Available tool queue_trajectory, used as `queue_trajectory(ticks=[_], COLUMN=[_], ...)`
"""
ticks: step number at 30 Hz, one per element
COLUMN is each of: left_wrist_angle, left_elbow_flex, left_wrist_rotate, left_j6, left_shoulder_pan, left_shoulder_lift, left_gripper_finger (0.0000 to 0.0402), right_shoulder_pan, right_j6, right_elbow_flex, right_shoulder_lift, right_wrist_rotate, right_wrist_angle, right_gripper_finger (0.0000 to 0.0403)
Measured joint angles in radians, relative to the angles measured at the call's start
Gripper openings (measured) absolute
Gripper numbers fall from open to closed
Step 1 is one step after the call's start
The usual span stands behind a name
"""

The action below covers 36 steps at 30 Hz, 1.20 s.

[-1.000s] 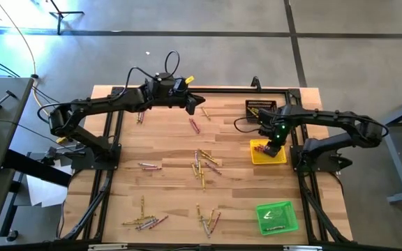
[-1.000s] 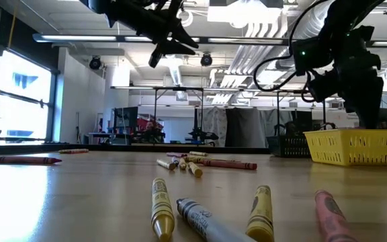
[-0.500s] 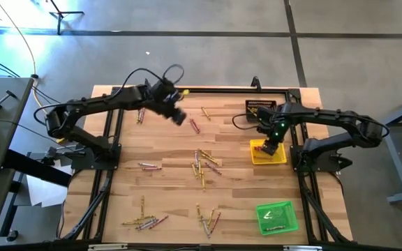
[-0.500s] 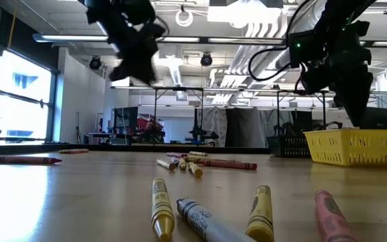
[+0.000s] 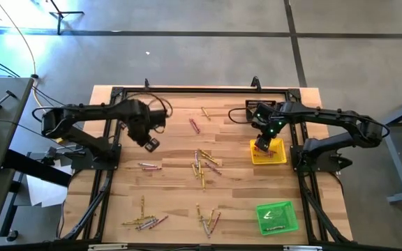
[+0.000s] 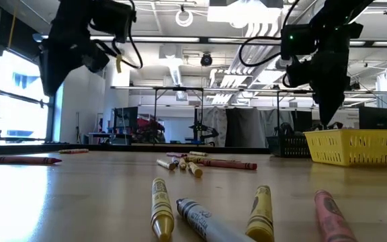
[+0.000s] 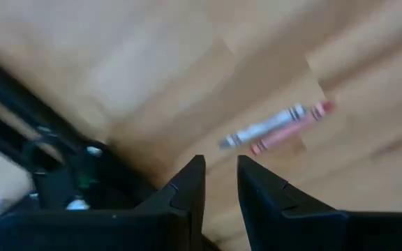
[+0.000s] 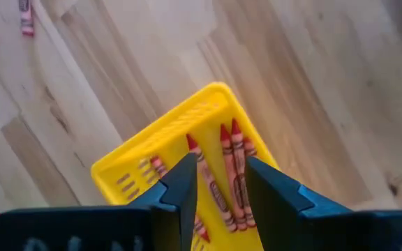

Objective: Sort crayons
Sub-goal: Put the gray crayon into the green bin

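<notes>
Many crayons lie flat on the wooden table: a middle cluster [image 5: 202,166], near clusters [image 5: 145,222] [image 5: 208,219], and a grey and a pink one [image 5: 149,166] [image 7: 271,127]. My left gripper [image 5: 151,144] [image 7: 220,162] hangs above the table's left part, just on the far side of that pair, open and empty. My right gripper [image 5: 260,146] [image 8: 222,164] hangs over the left edge of the yellow tray [image 5: 278,157] [image 8: 138,167], open and empty. Several red crayons [image 8: 227,150] lie in that tray.
A black tray [image 5: 260,108] stands at the far right and a green tray [image 5: 278,216] holding crayons at the near right. A pink crayon [image 5: 195,125] and a yellow one [image 5: 205,112] lie at the far middle. Crayons [image 6: 161,215] lie close to the near edge.
My left gripper has swung from the table's far middle toward the left and near edges, ending just on the far side of the grey and pink pair. My right gripper has risen a little and gone toward the table's left, from over the yellow tray's middle to its left edge.
</notes>
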Motion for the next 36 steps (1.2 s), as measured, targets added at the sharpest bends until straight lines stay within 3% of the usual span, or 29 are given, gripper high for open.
queue_trajectory(ticks=[2,7,10,19,27,36], left_wrist_angle=[0.011,0.042,0.112,0.432,0.449,0.451], left_elbow_flex=[-0.014,-0.069,-0.129,-0.291,-0.318,-0.320], left_wrist_rotate=[0.003,-0.002,-0.007,-0.070,-0.064,-0.075], left_j6=[0.064,0.405,0.487,0.493,0.471,0.463], left_shoulder_pan=[-0.062,-0.208,-0.269,-0.363,-0.405,-0.435], left_shoulder_lift=[-0.003,-0.014,-0.015,-0.013,-0.013,-0.009], left_gripper_finger=[0.0070,0.0070,0.0070,0.0060,0.0040,0.0047], right_shoulder_pan=[0.000,0.000,0.000,0.000,0.000,0.000], right_j6=[-0.013,-0.100,-0.108,-0.033,0.007,0.007], right_elbow_flex=[0.000,0.000,-0.001,-0.001,-0.001,-0.001], right_shoulder_lift=[0.000,0.000,0.000,0.000,0.000,0.000], right_wrist_rotate=[0.002,0.010,0.015,0.014,0.014,0.014], right_wrist_angle=[0.014,0.053,0.086,0.105,0.105,0.107], right_gripper_finger=[0.0107,0.0107,0.0107,0.0107,0.0107,0.0107])
